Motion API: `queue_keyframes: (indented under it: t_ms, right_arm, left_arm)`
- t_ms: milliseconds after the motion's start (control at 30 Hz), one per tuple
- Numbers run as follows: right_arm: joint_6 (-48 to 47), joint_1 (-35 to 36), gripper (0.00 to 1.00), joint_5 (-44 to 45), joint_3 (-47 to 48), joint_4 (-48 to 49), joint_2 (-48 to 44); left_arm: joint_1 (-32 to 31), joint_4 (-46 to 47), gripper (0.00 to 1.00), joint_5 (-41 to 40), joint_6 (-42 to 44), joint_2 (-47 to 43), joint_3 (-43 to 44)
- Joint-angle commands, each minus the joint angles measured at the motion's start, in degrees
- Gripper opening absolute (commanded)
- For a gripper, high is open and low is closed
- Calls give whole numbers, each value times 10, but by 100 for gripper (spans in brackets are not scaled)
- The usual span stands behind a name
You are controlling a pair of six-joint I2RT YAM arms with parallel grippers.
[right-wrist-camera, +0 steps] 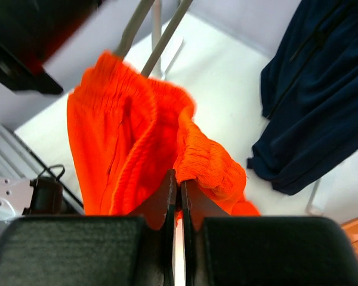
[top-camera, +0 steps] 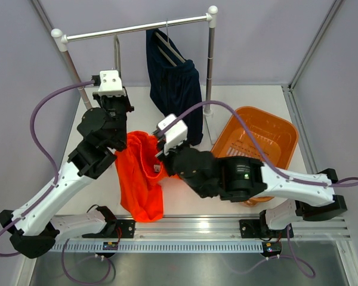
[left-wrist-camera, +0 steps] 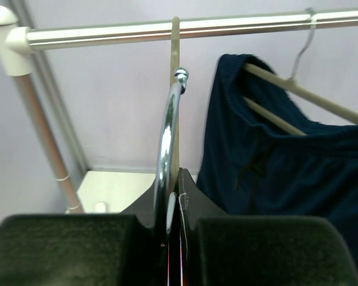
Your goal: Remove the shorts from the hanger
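Orange shorts (top-camera: 140, 179) hang in a bunch from a hanger held high over the table. The hanger's chrome hook (left-wrist-camera: 169, 131) runs up between the fingers of my left gripper (left-wrist-camera: 176, 196), which is shut on it; in the top view that gripper (top-camera: 119, 83) sits at the upper left of the cloth. Two pale wooden bars of the hanger (right-wrist-camera: 158, 44) go into the shorts (right-wrist-camera: 125, 149) from above. My right gripper (right-wrist-camera: 179, 185) is shut on a gathered fold of the orange waistband, at the cloth's right edge (top-camera: 161, 161).
Navy shorts (top-camera: 176, 89) hang on a second wooden hanger from the rack's rail (top-camera: 137, 28), close behind both grippers. The rack's right post (top-camera: 210, 65) stands beside an orange basket (top-camera: 262, 140) at the right, partly under my right arm.
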Motion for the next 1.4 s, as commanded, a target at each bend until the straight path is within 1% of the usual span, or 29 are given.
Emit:
queue_keyframes:
  t_ms: [0, 133, 233, 333, 367, 400, 433, 467, 500, 533, 567, 600, 667, 733, 767, 800, 900, 967, 1000, 1033, 1067, 1100, 1167, 1233, 1300, 1333, 1367]
  right_arm:
    - [-51, 4, 0, 62, 59, 35, -70]
    - [-90, 4, 0, 87, 66, 52, -112]
    - [-132, 4, 0, 122, 67, 71, -139]
    - [-185, 4, 0, 153, 58, 117, -164]
    - [-205, 4, 0, 160, 55, 158, -174]
    - [-253, 4, 0, 177, 53, 185, -177]
    - [-280, 4, 0, 185, 52, 208, -179]
    - [-309, 4, 0, 200, 52, 264, -177]
    - [-383, 4, 0, 207, 53, 300, -174]
    - [-423, 2, 0, 213, 53, 336, -169]
    - [-492, -1, 0, 219, 62, 410, -158]
    - [-514, -5, 0, 220, 62, 430, -151]
    - [-544, -36, 0, 215, 94, 436, -126]
    - [-553, -65, 0, 213, 119, 429, -113]
    - [-557, -97, 0, 210, 125, 431, -108]
    - [-557, -115, 0, 206, 129, 431, -107]
    - [-551, -181, 0, 187, 142, 439, -113]
    - [-561, -207, 0, 175, 144, 471, -117]
    - [-585, -229, 0, 173, 144, 491, -118]
    - [-603, -241, 0, 171, 144, 533, -116]
    - [-620, -251, 0, 168, 143, 555, -114]
    - [-659, -275, 0, 166, 143, 580, -112]
    - [-682, -297, 0, 163, 147, 620, -105]
    - [-680, -328, 0, 162, 153, 624, -105]
    - [-664, -343, 0, 157, 151, 614, -108]
    - [-654, -356, 0, 157, 150, 596, -114]
    - [-624, -359, 0, 151, 151, 580, -118]
  left_arm:
    - [5, 80, 0, -73, 41, 10, -8]
    - [23, 81, 0, -95, 45, 27, -6]
    - [39, 58, 0, -95, 23, 32, 1]
    - [51, 32, 0, -87, 0, 35, 3]
    - [52, 25, 0, -87, -2, 36, 2]
    - [53, 23, 0, -87, -5, 36, 1]
    - [54, 19, 0, -86, -7, 36, 0]
    - [54, 4, 0, -84, -12, 35, 2]
    - [54, -7, 0, -75, -29, 34, 5]
    - [54, -19, 0, -68, -41, 32, 9]
    - [54, -59, 0, -48, -68, 26, 16]
    - [54, -74, 0, -40, -78, 23, 18]
    - [54, -123, 0, -23, -101, 16, 26]
    - [53, -150, 0, 0, -131, 2, 27]
    - [53, -171, 0, 11, -133, -5, 24]
    - [53, -178, 0, 20, -158, -11, 17]
    - [53, -213, 0, 48, -181, -33, 14]
    - [53, -236, 0, 67, -190, -44, 7]
    - [53, -241, 0, 76, -197, -50, 4]
    - [53, -245, 0, 79, -200, -54, -7]
    - [53, -249, 0, 84, -202, -65, -11]
    - [53, -251, 0, 90, -205, -70, -16]
    - [53, -257, 0, 92, -209, -82, -27]
    - [53, -257, 0, 95, -210, -87, -33]
    - [53, -258, 0, 95, -208, -91, -37]
    - [53, -259, 0, 96, -208, -92, -37]
    - [53, -259, 0, 98, -208, -92, -37]
